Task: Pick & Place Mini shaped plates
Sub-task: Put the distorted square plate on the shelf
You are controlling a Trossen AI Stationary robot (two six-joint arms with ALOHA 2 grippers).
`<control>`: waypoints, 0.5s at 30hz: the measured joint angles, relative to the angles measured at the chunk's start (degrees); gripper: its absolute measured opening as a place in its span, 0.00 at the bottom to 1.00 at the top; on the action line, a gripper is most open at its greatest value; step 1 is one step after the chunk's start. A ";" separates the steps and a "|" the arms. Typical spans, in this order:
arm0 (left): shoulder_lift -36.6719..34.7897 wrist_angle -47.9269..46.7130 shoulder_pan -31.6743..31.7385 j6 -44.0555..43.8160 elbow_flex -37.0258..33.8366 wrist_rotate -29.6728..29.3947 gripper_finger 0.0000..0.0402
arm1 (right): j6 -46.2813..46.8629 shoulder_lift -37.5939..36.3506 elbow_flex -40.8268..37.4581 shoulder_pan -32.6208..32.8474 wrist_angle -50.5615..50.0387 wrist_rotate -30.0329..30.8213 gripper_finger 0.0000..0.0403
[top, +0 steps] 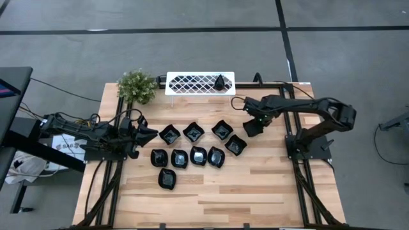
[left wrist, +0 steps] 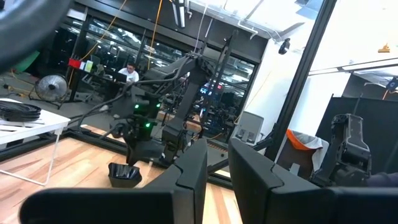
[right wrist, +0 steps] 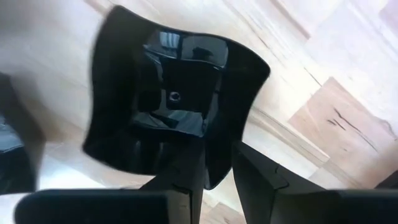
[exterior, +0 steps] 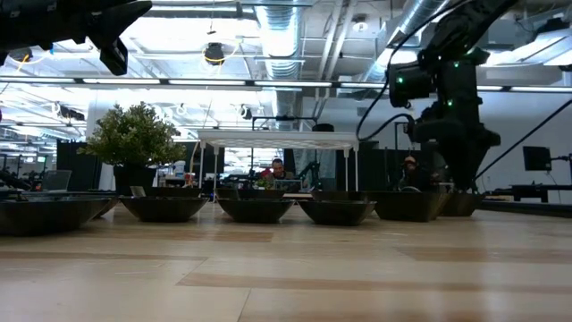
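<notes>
I am holding my right gripper (top: pixel 250 128) low over the wooden table (top: pixel 268 185), just beside the right end of the cluster of mini shaped plates (top: pixel 195 148). Between my right fingers (right wrist: pixel 186 168) I am pinching the rim of one square wavy-rimmed plate (right wrist: pixel 177 102); the right wrist view is showing its glossy black bowl filling the space just ahead of my fingers, with the pale wood beneath it. In the left wrist view that same plate (left wrist: pixel 125 175) is sitting under my right arm, close to the table top, though I cannot tell whether it is touching the wood or hanging just above.

The other plates are lying in loose rows across the middle of the table, several of them touching. In the low view they are showing as a line of shallow dark bowls (exterior: pixel 255 210).

My left gripper (top: pixel 146 133) is waiting at the left edge of the cluster, raised off the table, its fingers (left wrist: pixel 189 177) standing apart with nothing between them.

At the far edge the white rack (top: pixel 199 83) is standing with a small dark piece (top: pixel 220 81) on it, and the green plant (top: pixel 137 85) is just beside the rack's left end
</notes>
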 joint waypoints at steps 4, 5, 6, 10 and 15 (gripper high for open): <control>0.00 0.00 0.00 -0.01 0.00 0.00 0.17 | 0.00 1.94 -0.60 -0.99 0.07 0.13 0.19; 0.00 0.00 0.00 -0.01 0.00 0.00 0.17 | -0.02 2.17 -0.60 -1.10 0.11 0.13 0.19; 0.00 0.00 0.00 -0.01 0.00 0.00 0.17 | -0.02 2.28 -0.60 -1.17 0.20 0.14 0.19; 0.00 0.00 0.00 -0.01 0.00 0.00 0.17 | -0.15 2.38 -0.60 -1.15 0.90 0.06 0.19; 0.00 0.02 0.00 -0.01 0.00 0.00 0.17 | -0.04 2.31 -0.60 -1.17 -0.78 0.00 0.19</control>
